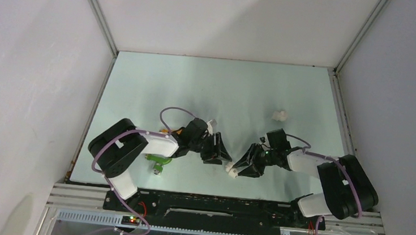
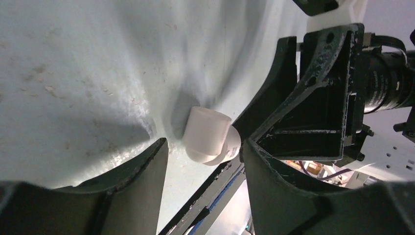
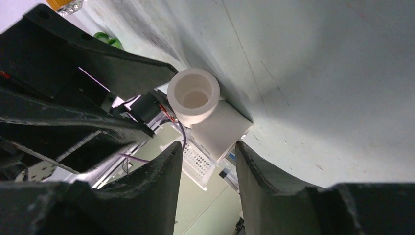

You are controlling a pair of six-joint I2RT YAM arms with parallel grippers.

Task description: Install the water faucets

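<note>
Green faucet (image 1: 158,163) lies on the table (image 1: 197,82) closest to the bases, just beside the left arm (image 1: 126,153) and behind the left jaws; its long axis is too small to tell. Further out, the left jaws and right jaws face each other, both part open around a white elbow fitting (image 1: 230,168), neither clamping it. Orange faucet (image 1: 177,130) shows just beyond the left wrist. Judgement: the left arm is nearer both faucets.

Orange faucet (image 1: 176,130) mostly behind the left arm (image 1: 135,148), green faucet (image 1: 156,159) half under it, both tiny.
</note>
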